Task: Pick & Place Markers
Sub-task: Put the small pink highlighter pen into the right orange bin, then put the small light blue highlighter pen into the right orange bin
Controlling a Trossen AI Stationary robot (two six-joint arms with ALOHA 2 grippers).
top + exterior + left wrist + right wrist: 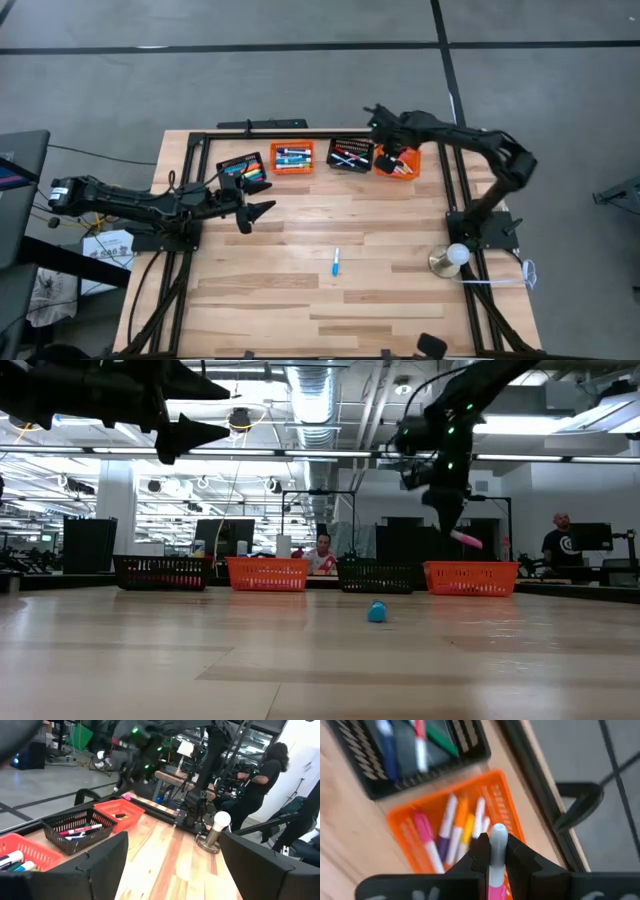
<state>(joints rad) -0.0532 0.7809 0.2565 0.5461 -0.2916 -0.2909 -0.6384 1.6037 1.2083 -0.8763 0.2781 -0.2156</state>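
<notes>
Right gripper [491, 851], at the upper right of the high view, is pinching a pink-and-white marker [496, 865] between its closed fingers and hovering over the far-right orange basket [404, 165]. In the low view the marker is hanging tilted below the gripper, above that basket's rim and not yet inside it. To do this drop well, I judge the marker should be lowered until it is within the basket walls and roughly parallel to the markers already lying there, then released gently, so it is not bouncing off the slatted rim onto the table.

Left gripper [256, 213] is waiting at the left-centre of the high view, above bare wood beside the far-left black basket [243, 166], its fingers spread wide and carrying nothing.

Four baskets are sitting in a row along the upper edge of the table [300, 300]: a black one, an orange basket [292, 157], a second black basket [351, 154], and the orange one under the right gripper. Each is holding several markers; the right wrist view shows about five in the target basket, but exact counts elsewhere cannot be told. One blue marker [336, 262] is lying alone at the table's centre. One lamp-like bulb on a stand [452, 258] is standing at the right edge.
</notes>
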